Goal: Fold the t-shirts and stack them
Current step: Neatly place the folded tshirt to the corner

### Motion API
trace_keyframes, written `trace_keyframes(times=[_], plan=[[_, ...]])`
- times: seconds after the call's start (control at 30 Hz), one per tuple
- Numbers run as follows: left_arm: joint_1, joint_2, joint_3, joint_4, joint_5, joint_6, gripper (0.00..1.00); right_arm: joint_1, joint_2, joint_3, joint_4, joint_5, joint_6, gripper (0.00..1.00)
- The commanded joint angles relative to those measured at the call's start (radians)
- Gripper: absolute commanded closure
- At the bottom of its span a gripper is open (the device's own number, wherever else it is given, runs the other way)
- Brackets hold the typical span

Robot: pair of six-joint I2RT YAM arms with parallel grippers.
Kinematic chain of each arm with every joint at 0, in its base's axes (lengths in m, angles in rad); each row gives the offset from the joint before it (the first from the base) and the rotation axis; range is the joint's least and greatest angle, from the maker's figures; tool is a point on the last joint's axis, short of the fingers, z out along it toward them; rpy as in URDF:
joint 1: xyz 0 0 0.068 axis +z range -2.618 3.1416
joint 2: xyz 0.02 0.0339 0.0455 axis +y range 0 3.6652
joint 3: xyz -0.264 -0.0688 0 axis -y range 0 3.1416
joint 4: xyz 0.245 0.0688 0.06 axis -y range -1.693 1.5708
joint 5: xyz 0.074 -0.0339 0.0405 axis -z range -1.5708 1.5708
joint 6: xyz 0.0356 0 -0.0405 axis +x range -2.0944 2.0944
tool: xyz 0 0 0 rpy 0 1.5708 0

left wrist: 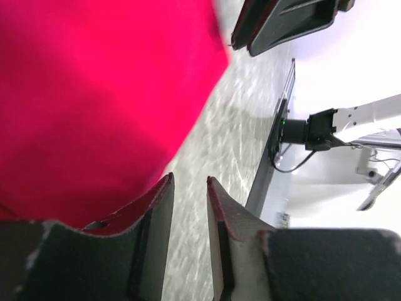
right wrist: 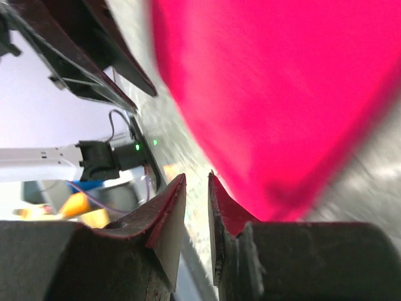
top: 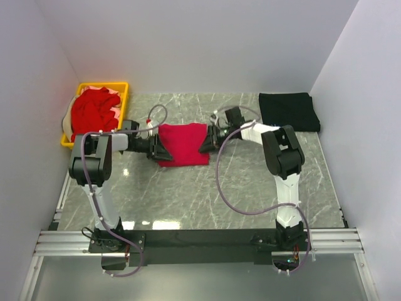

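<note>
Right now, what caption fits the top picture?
Left claw and right claw flank the red shirt; black shirt lies beyond.

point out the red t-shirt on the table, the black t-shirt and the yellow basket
red t-shirt (top: 183,144), top view, middle of the cloth
black t-shirt (top: 289,111), top view, middle of the folded cloth
yellow basket (top: 119,86), top view, far rim

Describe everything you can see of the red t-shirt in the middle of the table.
Plain bright red soft cloth, the red t-shirt is folded into a rough rectangle, no sleeves or collar showing. It lies flat on the grey marbled table. The left claw sits at its left edge, the right claw at its right; no cloth shows between either's fingers.
</note>
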Motion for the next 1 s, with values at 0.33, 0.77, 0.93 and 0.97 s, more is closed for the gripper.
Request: trace_keyframes(times=[0.33, 0.77, 0.93, 0.97], plan=[[0.029, 0.217, 0.412, 0.366, -0.099, -0.262, 0.63, -0.041, 0.271, 0.480, 0.255, 0.097, 0.214, 0.69], [0.107, 0.316, 0.487, 0.393, -0.157, -0.356, 0.61, -0.096, 0.347, 0.581, 0.177, 0.187, 0.216, 0.63], [0.095, 0.026, 0.400, 0.148, -0.235, 0.015, 0.54, -0.098, 0.050, 0.475, 0.081, 0.251, 0.052, 0.52], [0.079, -0.028, 0.367, 0.126, -0.285, 0.082, 0.53, -0.100, -0.003, 0.440, 0.059, 0.283, 0.019, 0.49]])
